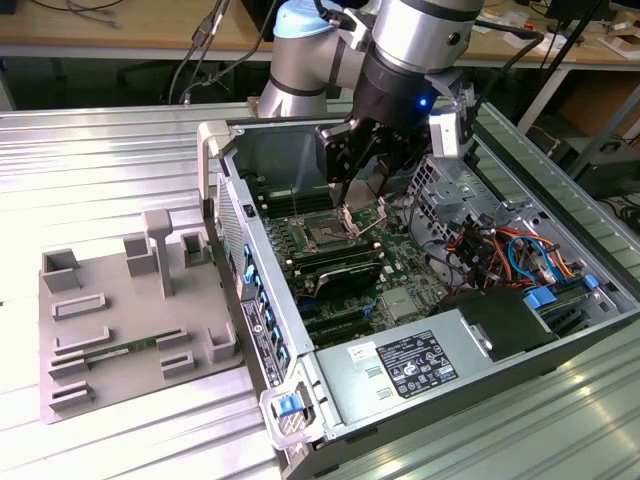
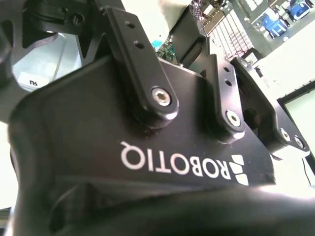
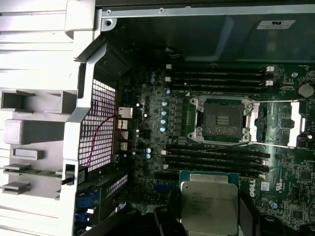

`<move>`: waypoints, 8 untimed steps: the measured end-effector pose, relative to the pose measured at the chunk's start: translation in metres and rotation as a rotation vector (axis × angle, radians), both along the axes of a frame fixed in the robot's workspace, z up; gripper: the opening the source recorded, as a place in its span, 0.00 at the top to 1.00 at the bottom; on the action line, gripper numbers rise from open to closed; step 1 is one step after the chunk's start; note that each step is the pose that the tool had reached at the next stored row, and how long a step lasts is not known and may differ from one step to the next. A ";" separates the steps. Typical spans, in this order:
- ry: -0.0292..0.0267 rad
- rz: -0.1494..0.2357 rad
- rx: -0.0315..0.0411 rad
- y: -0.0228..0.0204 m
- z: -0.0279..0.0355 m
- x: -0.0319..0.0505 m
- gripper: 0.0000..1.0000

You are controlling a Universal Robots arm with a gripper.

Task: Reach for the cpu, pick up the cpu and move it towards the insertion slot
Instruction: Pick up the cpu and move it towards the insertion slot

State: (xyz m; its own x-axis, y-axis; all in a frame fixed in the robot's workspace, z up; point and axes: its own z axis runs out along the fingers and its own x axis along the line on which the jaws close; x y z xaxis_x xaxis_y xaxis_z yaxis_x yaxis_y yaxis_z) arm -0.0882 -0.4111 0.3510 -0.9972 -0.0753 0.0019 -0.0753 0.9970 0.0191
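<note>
The gripper (image 1: 350,205), clenched on the cpu (image 3: 208,202), hangs inside the open computer case (image 1: 225,140) close to the insertion slot (image 3: 222,119), so I judge the carrying step is nearly finished and careful alignment over the open slot is required

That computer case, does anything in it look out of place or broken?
Nothing looks damaged. The insertion slot sits empty with its bracket swung open, while the cpu hangs above the board, held at the gripper, level and not yet seated.
</note>
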 end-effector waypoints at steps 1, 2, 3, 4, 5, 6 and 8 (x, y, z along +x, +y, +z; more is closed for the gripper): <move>0.0000 0.000 -0.0001 0.0000 -0.0001 0.0009 0.45; 0.0000 0.000 0.0000 0.0000 -0.0004 0.0025 0.45; 0.0000 0.000 -0.0001 0.0000 -0.0008 0.0049 0.45; 0.0000 0.000 0.0002 0.0000 -0.0011 0.0066 0.45; 0.0000 0.000 0.0008 -0.0001 -0.0012 0.0076 0.45; 0.0001 0.000 0.0043 -0.0001 -0.0013 0.0091 0.45; 0.0001 -0.002 0.0232 0.0000 -0.0020 0.0129 0.45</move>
State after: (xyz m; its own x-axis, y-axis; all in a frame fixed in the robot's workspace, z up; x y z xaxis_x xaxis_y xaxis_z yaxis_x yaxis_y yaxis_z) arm -0.0753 -0.4111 0.3490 -0.9973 -0.0736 0.0002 -0.0735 0.9964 0.0422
